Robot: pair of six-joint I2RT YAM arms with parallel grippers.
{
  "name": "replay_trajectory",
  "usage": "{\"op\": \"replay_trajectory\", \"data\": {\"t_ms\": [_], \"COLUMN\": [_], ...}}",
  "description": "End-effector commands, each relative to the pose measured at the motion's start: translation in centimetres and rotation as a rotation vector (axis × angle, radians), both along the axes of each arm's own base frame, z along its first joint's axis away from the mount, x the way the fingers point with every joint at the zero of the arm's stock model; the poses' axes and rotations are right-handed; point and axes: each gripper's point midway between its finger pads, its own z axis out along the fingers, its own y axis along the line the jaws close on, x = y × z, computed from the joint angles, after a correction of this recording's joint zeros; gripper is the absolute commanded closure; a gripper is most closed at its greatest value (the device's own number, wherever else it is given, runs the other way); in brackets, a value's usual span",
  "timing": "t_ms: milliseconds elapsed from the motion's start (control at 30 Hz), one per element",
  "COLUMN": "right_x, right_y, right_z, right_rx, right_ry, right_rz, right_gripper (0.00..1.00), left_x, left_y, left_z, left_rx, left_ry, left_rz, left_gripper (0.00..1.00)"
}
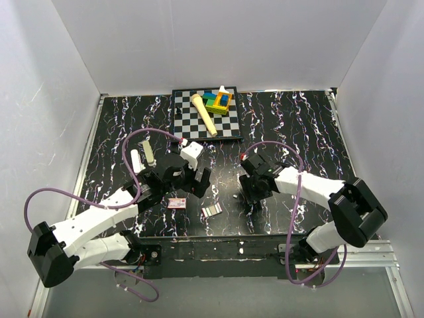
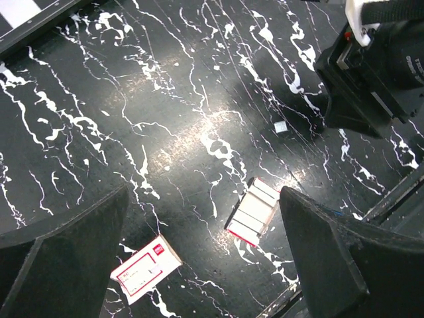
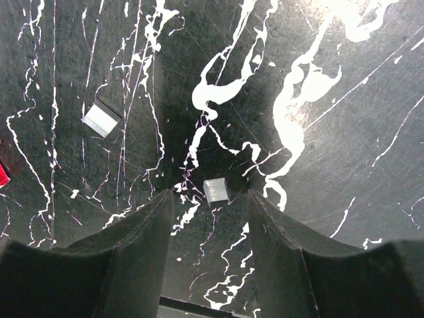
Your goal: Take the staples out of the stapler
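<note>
A short silvery piece of staples [image 3: 216, 191] lies on the black marbled table just ahead of and between my right gripper's [image 3: 211, 199] open fingers, which sit low over the table. A second silvery piece [image 3: 101, 119] lies further off to the left; one piece also shows in the left wrist view [image 2: 280, 126]. My right gripper [image 1: 250, 200] is right of centre. My left gripper [image 1: 193, 184] is open and empty, hovering above the table [image 2: 204, 199]. Two slim pale staplers [image 1: 148, 152] lie at the left.
A closed red-and-white staple box [image 2: 146, 268] and an open tray of staple strips [image 2: 253, 212] lie below the left gripper, near the front edge [image 1: 211, 210]. A chessboard [image 1: 185, 122] with coloured blocks and a wooden pin sits at the back.
</note>
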Motion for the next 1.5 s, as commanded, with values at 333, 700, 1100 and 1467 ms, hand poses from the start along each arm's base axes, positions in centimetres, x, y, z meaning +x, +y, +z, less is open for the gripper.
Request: {"op": "replay_trajectory", "data": {"t_ms": [333,700,1100,1467], "right_x": [1.3,0.7,0.3,0.5], "right_y": [0.4,0.2,0.8,1.5], "right_z": [-0.3,-1.3,-1.0,2.0], "right_rx": [-0.016,-0.022,-0.036,-0.016], "right_ry": [-0.024,0.002,-0.001,-0.052], "right_rz": [-0.020,-0.046,-0.031,-0.025], "right_gripper": [0.50,0.63,0.79,0.85], "left_x": [2.2,2.3,2.3,2.3], "left_y": [1.7,1.7,1.5,1.5], "left_z": [-0.2,-1.0,-0.9,-0.7], "left_rx": [0.042,0.075,0.074,0.070], "left_ry": [0.014,0.034,0.033,0.030], "left_rz": [0.179,0.184,0.176,0.174], "left_gripper": [0.02,0.02,0.02,0.02]}}
